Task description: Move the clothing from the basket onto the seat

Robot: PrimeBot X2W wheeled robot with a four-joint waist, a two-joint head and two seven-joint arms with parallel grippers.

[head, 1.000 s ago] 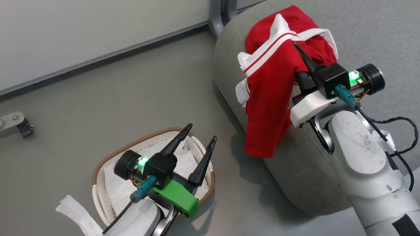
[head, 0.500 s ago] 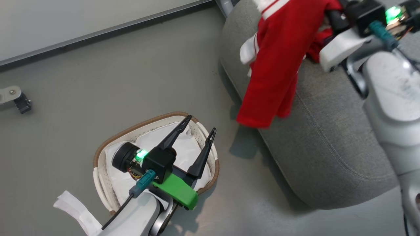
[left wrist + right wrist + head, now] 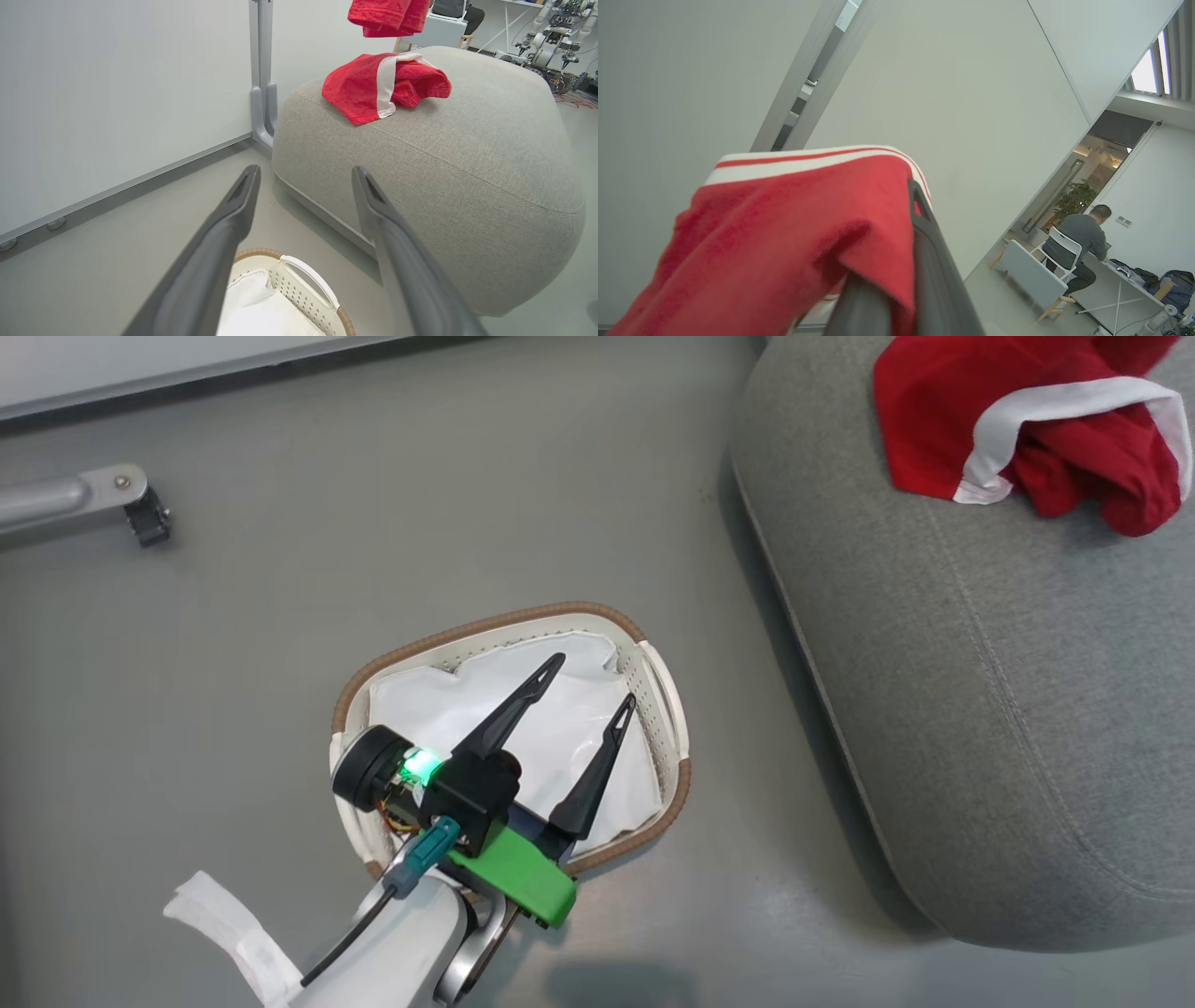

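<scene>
The soft, bright striped red garment (image 3: 784,224), edged in white and red bands, hangs draped over the right gripper (image 3: 913,196). Its two long dark fingers are pinched together on the cloth and point up at a pale wall. In the left wrist view the garment's lower hem dangles in the air above the seat. Below it in that view lies the trimmed red garment (image 3: 943,420), a crumpled soft piece with a broad white band, resting on the large grey fabric seat (image 3: 1008,709).

The step in hand looks like the release. It would go best by lowering the cloth until it pools on the cushion, well inside the rounded edge, then opening and drawing back along the fingers so no fold snags.

The small oval cream perforated basket (image 3: 485,623) with a brown woven rim shows a plain white liner sheet (image 3: 485,709) and no red cloth. The left gripper (image 3: 596,679) hovers over it, fingers spread wide and empty.
</scene>
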